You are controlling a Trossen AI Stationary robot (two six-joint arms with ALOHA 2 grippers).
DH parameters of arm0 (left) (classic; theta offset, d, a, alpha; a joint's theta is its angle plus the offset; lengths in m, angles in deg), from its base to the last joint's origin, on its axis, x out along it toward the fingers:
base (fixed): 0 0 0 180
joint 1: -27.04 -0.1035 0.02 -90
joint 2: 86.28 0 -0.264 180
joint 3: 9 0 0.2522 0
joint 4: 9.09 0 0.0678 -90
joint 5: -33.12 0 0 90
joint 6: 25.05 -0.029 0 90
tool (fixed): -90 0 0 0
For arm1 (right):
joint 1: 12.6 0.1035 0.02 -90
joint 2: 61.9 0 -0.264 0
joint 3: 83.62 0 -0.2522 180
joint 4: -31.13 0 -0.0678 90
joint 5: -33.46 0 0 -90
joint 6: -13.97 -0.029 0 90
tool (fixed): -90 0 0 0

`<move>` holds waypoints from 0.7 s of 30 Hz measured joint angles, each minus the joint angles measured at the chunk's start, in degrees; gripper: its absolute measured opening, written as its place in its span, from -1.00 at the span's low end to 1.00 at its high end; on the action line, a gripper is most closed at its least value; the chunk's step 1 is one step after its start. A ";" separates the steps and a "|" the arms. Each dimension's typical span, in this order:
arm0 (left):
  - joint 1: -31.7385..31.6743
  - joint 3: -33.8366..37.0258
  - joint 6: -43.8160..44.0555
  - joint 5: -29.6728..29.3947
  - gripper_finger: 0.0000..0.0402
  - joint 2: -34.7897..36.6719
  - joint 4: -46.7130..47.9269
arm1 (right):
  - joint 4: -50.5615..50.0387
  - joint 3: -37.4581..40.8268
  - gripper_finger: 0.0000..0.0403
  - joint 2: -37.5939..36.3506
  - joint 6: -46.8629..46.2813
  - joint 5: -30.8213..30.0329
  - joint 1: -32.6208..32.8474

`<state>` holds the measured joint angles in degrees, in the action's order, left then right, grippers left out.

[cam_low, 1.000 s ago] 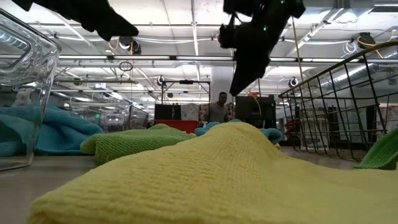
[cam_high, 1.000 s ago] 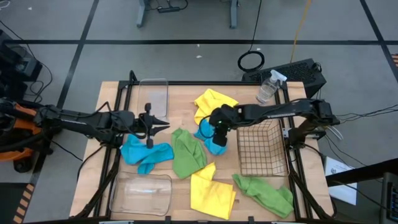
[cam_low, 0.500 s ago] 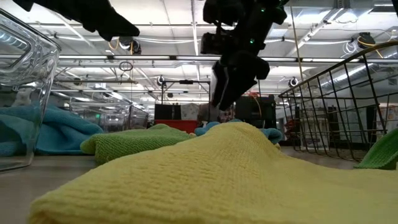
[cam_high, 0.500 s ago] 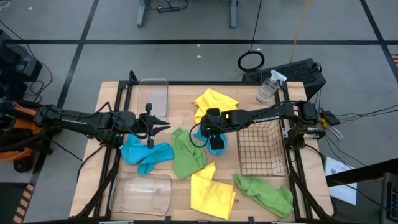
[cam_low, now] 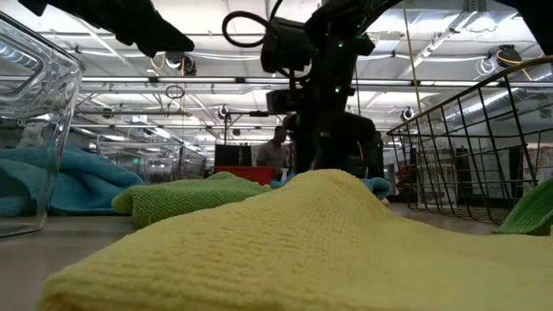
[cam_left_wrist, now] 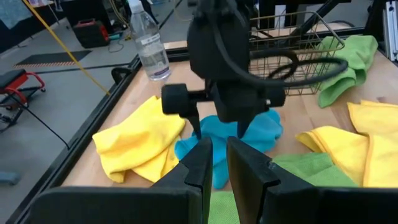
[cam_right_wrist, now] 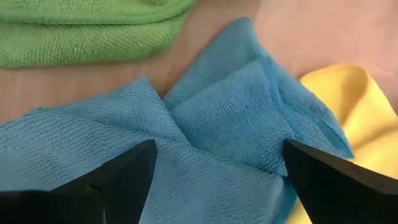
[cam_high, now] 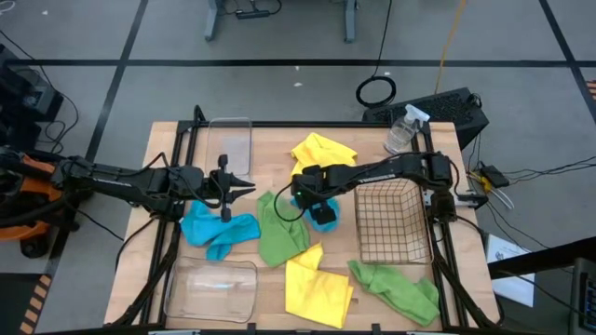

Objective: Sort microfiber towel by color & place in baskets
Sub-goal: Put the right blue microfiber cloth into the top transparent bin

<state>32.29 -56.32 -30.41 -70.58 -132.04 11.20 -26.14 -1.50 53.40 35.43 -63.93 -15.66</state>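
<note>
My right gripper (cam_right_wrist: pixel 217 149) stands open and points down over a crumpled blue towel (cam_high: pixel 323 216) at mid-table, one finger on each side of its raised folds (cam_right_wrist: pixel 211 118). My left gripper (cam_high: pixel 250 186) hangs slightly open and empty above the table, left of centre. A second blue towel (cam_high: pixel 219 231) lies below it, beside a green towel (cam_high: pixel 279 228). Yellow towels lie at the far middle (cam_high: pixel 321 154) and the near middle (cam_high: pixel 317 288). Another green towel (cam_high: pixel 396 288) lies near right. The dark wire basket (cam_high: pixel 391 221) stands on the right. Clear tubs stand at the far left (cam_high: pixel 230 144) and near left (cam_high: pixel 212 288). My right gripper comes at the mid-table blue towel (cam_left_wrist: pixel 261 127) from above, its open fingers (cam_left_wrist: pixel 244 127) down at the cloth's top. I cannot tell whether the tips touch the cloth. The towel lies slack on the table, one edge beside the far yellow towel.
A clear spray bottle (cam_high: pixel 402 130) stands at the far right corner beyond the wire basket. The near yellow towel (cam_low: pixel 285 242) fills the front of the low view. A person (cam_low: pixel 276 155) shows in the room beyond the table.
My right gripper has moved toward the table's left edge and down onto the mid-table blue towel, and its fingers have opened. The towels have stayed where they lay.
</note>
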 joint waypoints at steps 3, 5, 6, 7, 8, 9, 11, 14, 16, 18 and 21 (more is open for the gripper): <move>0.00 0.00 -0.10 0.00 -0.72 0.00 0.02 | -1.41 -0.62 0.67 2.09 0.65 0.01 -0.03; 0.00 0.00 -0.77 -0.02 -0.72 0.00 0.01 | -2.35 -0.80 0.63 3.21 0.67 0.26 -0.03; 0.00 0.00 -1.01 -0.02 -0.72 0.00 0.04 | -2.82 -0.91 0.60 3.86 0.55 0.33 -0.03; 0.00 0.00 -1.03 -0.02 -0.72 0.00 0.04 | -3.32 -1.06 0.54 4.32 0.44 0.45 -0.03; 0.00 0.00 -1.05 -0.02 -0.72 0.00 0.04 | -3.71 -1.13 0.48 4.68 0.37 0.65 -0.03; 0.00 0.00 -1.07 -0.02 -0.72 0.00 0.06 | -4.08 -1.16 0.41 5.12 0.29 1.06 -0.01; 0.00 0.00 -1.07 -0.02 -0.72 0.00 0.06 | -4.37 -1.18 0.23 5.76 0.28 2.10 -0.01; 0.00 0.00 -1.09 -0.02 -0.72 0.00 0.13 | -4.47 -1.09 -0.09 5.97 0.32 3.50 -0.01; 0.00 0.00 -1.09 -0.02 -0.72 0.00 0.13 | -4.66 -1.06 -0.33 5.80 0.45 3.57 0.07; 0.00 0.00 -1.07 -0.02 -0.72 0.00 0.13 | -4.66 -0.95 -0.58 5.40 0.41 3.54 0.15; 0.00 0.00 -1.07 -0.02 -0.72 0.00 0.13 | -4.67 -0.80 -0.89 4.45 0.21 3.27 0.26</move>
<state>32.29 -56.32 -31.48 -70.60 -132.04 11.33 -30.81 -2.30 57.84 35.64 -60.66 -15.40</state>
